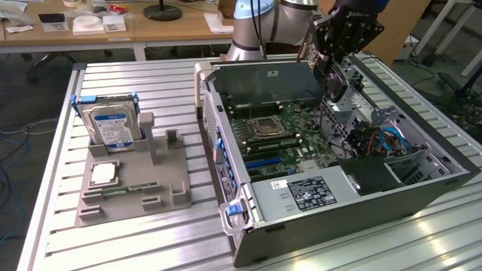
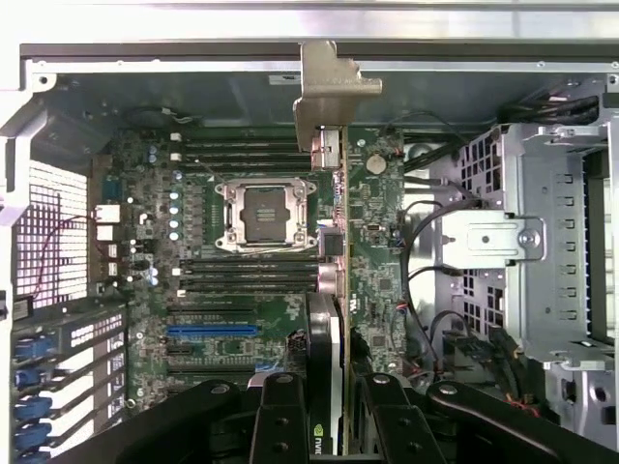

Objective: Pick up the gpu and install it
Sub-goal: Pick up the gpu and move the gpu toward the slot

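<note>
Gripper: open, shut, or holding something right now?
Gripper: fingers closed on the gpu, held edge-on over the open case.

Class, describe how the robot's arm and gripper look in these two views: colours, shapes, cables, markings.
The arm is made of silvery-grey cylindrical segments with a pale blue joint cap, and a black cable runs along it. The gripper is black and blocky, with white lettering on its body. Its fingers are black linked bars dotted with round pins.
</note>
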Robot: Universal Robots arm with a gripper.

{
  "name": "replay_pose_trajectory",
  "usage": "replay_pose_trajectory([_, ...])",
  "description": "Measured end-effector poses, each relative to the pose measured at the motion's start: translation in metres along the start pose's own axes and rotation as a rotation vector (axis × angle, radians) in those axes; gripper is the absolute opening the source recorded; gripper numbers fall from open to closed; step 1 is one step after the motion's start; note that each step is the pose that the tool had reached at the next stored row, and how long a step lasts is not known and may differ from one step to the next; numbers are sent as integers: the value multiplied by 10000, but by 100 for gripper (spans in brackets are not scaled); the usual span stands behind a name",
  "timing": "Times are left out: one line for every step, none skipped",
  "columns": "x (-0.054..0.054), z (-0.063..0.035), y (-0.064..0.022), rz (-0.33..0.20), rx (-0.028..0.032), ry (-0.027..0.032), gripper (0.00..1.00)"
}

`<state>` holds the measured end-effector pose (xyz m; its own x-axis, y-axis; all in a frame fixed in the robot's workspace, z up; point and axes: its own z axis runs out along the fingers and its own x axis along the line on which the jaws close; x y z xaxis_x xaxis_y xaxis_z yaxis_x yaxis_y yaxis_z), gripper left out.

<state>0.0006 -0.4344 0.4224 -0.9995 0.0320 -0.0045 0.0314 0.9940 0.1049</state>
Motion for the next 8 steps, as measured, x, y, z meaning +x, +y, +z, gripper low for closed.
replay_pose_trajectory([-18,0,1,0,-1,0,27])
replay_pose_trajectory([-36,1,2,1,-3,0,27])
replay_pose_trajectory([-70,0,3,2,-5,0,27])
replay_pose_trajectory([-88,0,3,2,-6,1,27])
replay_pose_trajectory([-98,1,3,1,-8,1,27])
replay_pose_trajectory([-99,1,3,1,-9,1,27])
replay_pose_trajectory([-99,1,3,1,-9,0,27])
replay_pose_trajectory([-99,1,3,2,-9,0,27])
